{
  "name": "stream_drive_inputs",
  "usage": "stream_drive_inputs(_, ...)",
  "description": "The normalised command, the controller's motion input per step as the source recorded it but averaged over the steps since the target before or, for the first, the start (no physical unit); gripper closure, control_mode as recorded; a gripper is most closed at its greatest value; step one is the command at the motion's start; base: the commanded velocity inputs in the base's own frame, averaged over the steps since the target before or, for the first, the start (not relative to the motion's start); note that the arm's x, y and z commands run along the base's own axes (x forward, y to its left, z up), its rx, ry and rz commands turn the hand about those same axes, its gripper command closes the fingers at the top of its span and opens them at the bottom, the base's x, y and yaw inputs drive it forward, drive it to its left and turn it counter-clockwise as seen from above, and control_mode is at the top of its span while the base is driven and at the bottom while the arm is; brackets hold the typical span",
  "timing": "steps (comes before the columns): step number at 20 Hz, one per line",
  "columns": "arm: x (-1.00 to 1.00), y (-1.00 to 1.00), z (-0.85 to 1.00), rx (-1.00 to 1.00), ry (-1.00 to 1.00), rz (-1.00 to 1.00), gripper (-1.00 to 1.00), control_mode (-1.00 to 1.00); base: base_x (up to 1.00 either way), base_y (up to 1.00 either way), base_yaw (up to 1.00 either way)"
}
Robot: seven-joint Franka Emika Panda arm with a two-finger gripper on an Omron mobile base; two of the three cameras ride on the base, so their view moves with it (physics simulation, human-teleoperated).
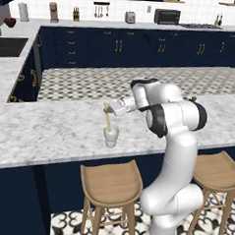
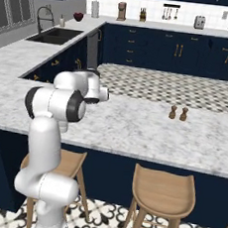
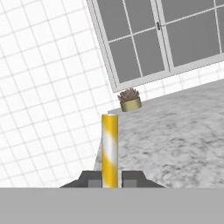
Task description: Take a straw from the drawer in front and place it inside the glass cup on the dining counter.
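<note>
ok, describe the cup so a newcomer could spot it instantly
Find the long marbled dining counter above the wooden stools. The cup stands near its front edge, below the gripper. It is small, whitish, with no handle, and a yellow straw pokes out of it.

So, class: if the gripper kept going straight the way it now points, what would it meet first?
Probably nothing near: the gripper, shut on the straw, points level over the dining counter towards a far potted plant; depth is unclear.

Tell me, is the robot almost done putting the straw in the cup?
Nearly. The straw is already out of the drawer, clamped in the gripper. Its lower end hangs right at the mouth of the glass cup on the dining counter; how deep it reaches is unclear. Left: lower it in and let go.
</note>
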Motion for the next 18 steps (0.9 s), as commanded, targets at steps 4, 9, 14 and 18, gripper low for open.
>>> stream_drive_inputs(4,0.07,0.00,-0.20,0.00,0.00,0.06,1.00,-1.00,0.00,0.00,0.00)
stream_drive_inputs(9,-0.22,0.00,-0.16,0.00,-0.02,0.05,1.00,-1.00,0.00,0.00,0.00)
stream_drive_inputs(14,-0.40,0.00,-0.15,0.03,-0.04,0.05,1.00,-1.00,0.00,0.00,0.00)
stream_drive_inputs(18,-0.12,0.00,-0.20,0.02,-0.04,0.04,1.00,-1.00,0.00,0.00,0.00)
